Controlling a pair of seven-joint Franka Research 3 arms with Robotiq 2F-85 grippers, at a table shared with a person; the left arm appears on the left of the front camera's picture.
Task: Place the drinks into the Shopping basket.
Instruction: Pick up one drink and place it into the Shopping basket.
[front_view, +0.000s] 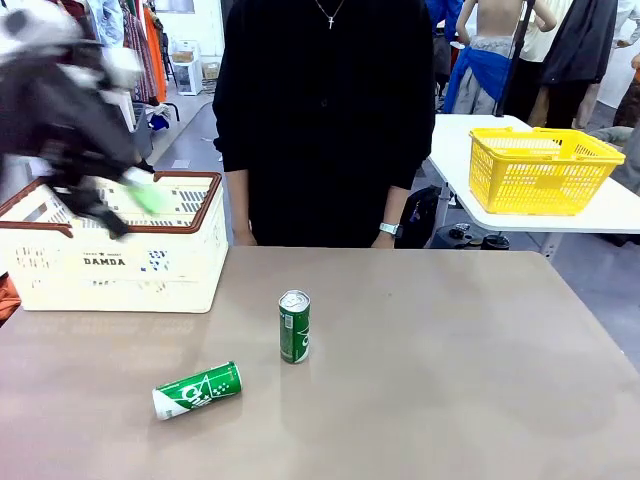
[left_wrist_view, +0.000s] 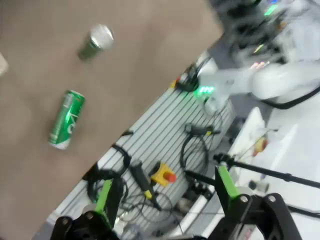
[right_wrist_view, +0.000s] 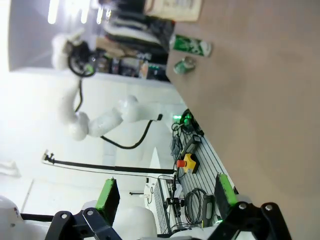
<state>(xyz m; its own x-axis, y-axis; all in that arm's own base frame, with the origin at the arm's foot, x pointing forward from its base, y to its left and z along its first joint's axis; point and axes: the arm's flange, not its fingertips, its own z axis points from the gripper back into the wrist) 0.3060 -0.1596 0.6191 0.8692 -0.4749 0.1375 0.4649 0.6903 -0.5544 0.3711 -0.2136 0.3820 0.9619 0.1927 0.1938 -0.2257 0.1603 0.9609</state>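
While the left gripper (left_wrist_view: 165, 192) is hanging empty, jaws apart, beside the Shopping basket (front_view: 60, 270), two green drinks are sitting on the table (front_view: 450, 350): an upright can (front_view: 294, 328) and a toppled can (front_view: 197, 390). The right gripper (right_wrist_view: 166, 194), also spread, is holding off the table, likely leaving working room.
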